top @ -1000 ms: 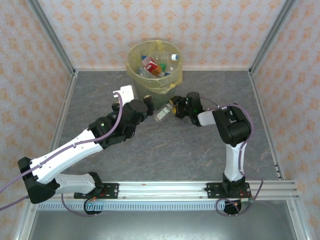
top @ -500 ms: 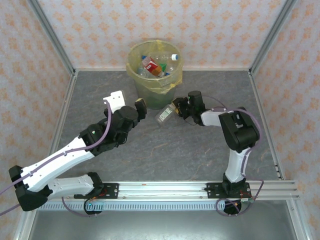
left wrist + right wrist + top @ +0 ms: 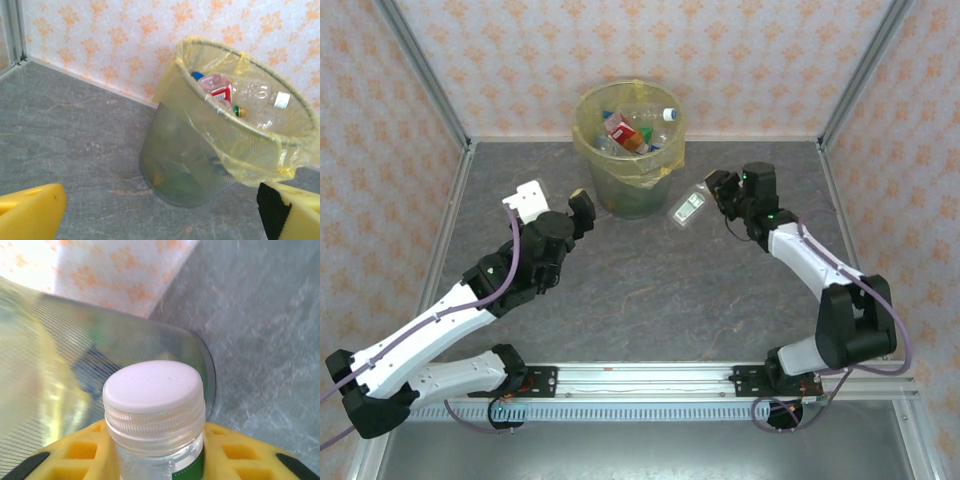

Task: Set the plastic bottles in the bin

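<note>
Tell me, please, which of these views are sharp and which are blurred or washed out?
Top external view: even, soft light, everything sharp. Left wrist view: the bin is fairly sharp. Right wrist view: the bottle and its white cap are in focus; the bin's mesh behind it is blurred, the wallpaper washed out.

Two arms, same build.
- Left arm (image 3: pixel 430 330), right arm (image 3: pixel 805 255): white moulded link shells, black joint housings, bulky black elbow blocks.
- Lilac cable (image 3: pixel 520 262) runs along each arm and loops free near joints.
- Bases on black plates, bolted to silver rail (image 3: pixel 650 375).
- Left end effector (image 3: pixel 556 200): black body, flat white plate on one side.
- Right end effector (image 3: pixel 712 190): black body.
- Left fingers (image 3: pixel 30 215): plain yellow plastic, black strip on inner face of one.
- Right fingers (image 3: pixel 75 455): yellow, moulded rectangular pockets, black patches at lower corners.
</note>
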